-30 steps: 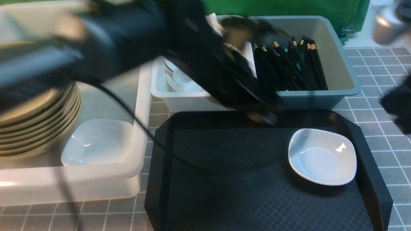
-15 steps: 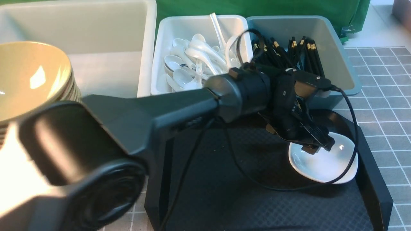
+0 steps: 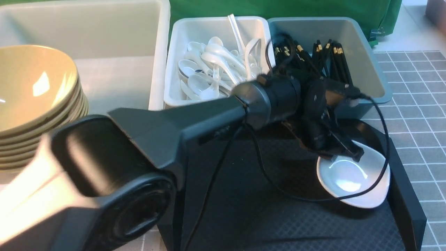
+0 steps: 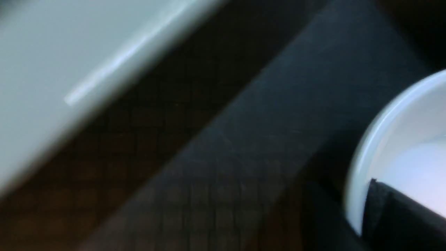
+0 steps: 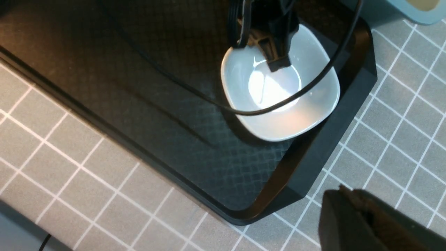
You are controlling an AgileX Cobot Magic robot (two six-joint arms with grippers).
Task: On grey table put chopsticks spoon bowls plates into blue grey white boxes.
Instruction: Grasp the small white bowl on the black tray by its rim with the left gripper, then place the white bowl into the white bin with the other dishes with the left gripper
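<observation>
Looks like we're nearly done: chopsticks (image 3: 339, 66) in the blue box (image 3: 374, 73), spoons (image 3: 223, 57) in the grey-white one (image 3: 177, 35), bowls (image 3: 38, 83) stacked in the big tub (image 3: 161, 52). One plate (image 3: 369, 174) left on the black tray (image 3: 407, 184), our left gripper (image 4: 355, 212) pinched on its rim, right gripper (image 5: 341, 216) closed, holding nothing we can see

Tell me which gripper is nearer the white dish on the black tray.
Left: its gripper grips the dish's rim; the right gripper hangs apart, beyond the tray.
</observation>
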